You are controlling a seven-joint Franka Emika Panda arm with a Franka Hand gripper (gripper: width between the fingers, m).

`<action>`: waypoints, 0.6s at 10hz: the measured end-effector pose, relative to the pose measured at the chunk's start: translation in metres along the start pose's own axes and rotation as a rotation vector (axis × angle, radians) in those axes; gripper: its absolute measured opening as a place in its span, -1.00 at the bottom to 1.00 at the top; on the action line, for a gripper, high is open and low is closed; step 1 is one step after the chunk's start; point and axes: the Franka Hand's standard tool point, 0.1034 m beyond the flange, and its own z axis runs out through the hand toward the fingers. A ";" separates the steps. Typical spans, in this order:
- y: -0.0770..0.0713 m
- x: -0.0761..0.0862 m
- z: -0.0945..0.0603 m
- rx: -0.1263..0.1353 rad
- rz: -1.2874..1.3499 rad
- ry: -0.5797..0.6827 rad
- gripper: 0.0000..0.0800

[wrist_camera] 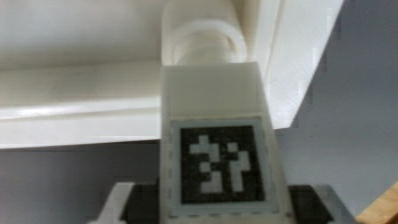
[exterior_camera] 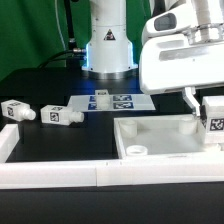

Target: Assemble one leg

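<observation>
Arm: the white Panda arm [exterior_camera: 175,55] filled the upper right of the exterior view, with its base [exterior_camera: 108,50] upright at the top centre.
Jaws: closed narrowly on the held leg [wrist_camera: 214,115]. In the wrist view one dark finger [wrist_camera: 128,203] pressed against each side of the block.
Held leg: a short white square-section block at the right edge of the exterior view [exterior_camera: 213,118], with a black-and-white tag [wrist_camera: 217,165] on the face turned to the wrist camera. It hung over the near right corner of the tray-like piece.
Leg tip: in the wrist view the free end pointed at a round socket [wrist_camera: 205,45] in a corner of the tray. Whether the two touched could not be told.
Tray-like piece: the wide white tray-like piece [exterior_camera: 160,128] lay flat on the table in the lower right of the exterior view, with another round socket [exterior_camera: 136,151] in its near left corner.
Loose legs: the first loose leg [exterior_camera: 18,111] and the second loose leg [exterior_camera: 62,116] lay on their sides at the exterior view's left, near each other but apart, and well apart from the tray.
Marker board: the marker board [exterior_camera: 110,101] lay flat at the centre, in front of the base.
Table: the black table [exterior_camera: 60,140] had a white ledge [exterior_camera: 60,178] along the lower edge of the frame.
</observation>
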 end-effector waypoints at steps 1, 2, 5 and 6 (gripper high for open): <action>0.000 0.001 0.001 -0.001 -0.002 0.018 -0.28; -0.001 0.002 0.001 -0.002 -0.004 0.034 -0.28; -0.001 -0.001 0.000 -0.011 0.008 0.082 -0.28; -0.001 -0.001 -0.001 -0.014 0.021 0.085 -0.28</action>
